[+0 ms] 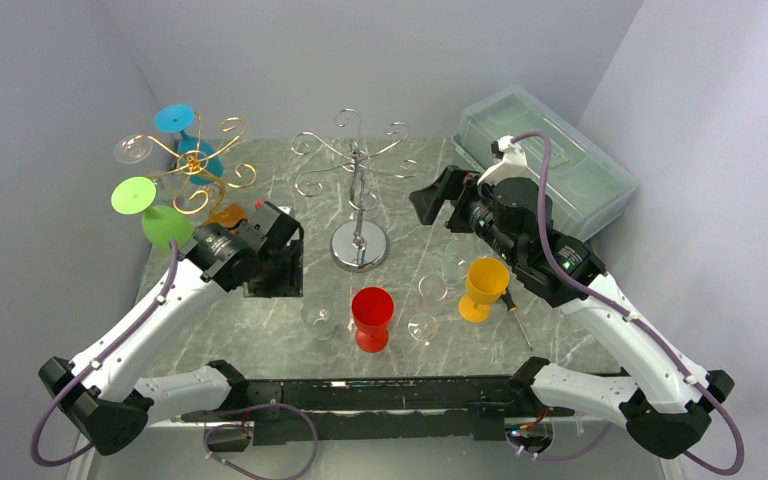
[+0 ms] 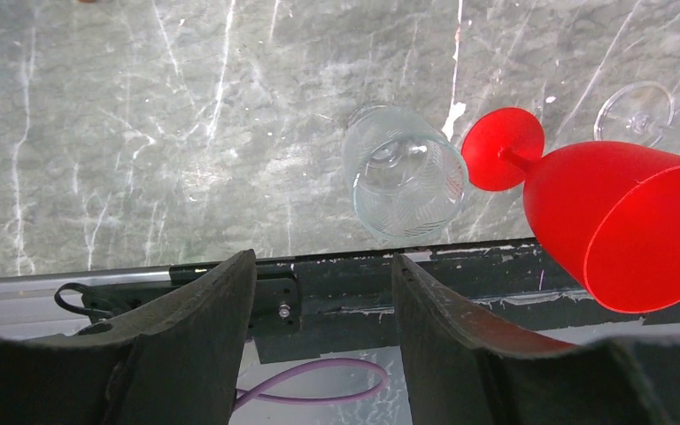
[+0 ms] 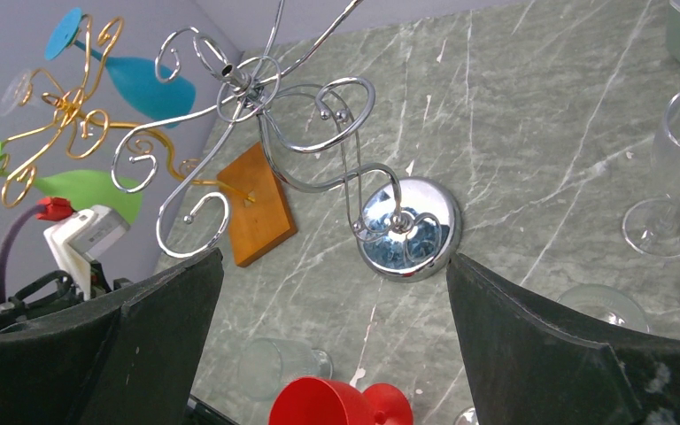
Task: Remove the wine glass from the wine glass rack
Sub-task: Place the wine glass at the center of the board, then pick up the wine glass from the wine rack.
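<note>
Three wine glasses hang upside down on the gold rack (image 1: 195, 160) at the desk's far left corner: a blue glass (image 1: 182, 128), a green glass (image 1: 152, 212) and a clear glass (image 1: 132, 150). The left gripper (image 2: 323, 261) is spread apart and empty, pointing down near the front edge by the red glass (image 2: 624, 221). The right gripper (image 3: 332, 261) is also wide apart and empty, facing the bare silver rack (image 1: 358, 200) mid-desk.

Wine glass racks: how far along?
Done: silver rack empty; red glass, yellow glass and clear glasses sit on the table. In hand: nothing, left gripper and right gripper both open and empty. Left: gold rack holds a blue glass, a green glass and one clear glass.
</note>
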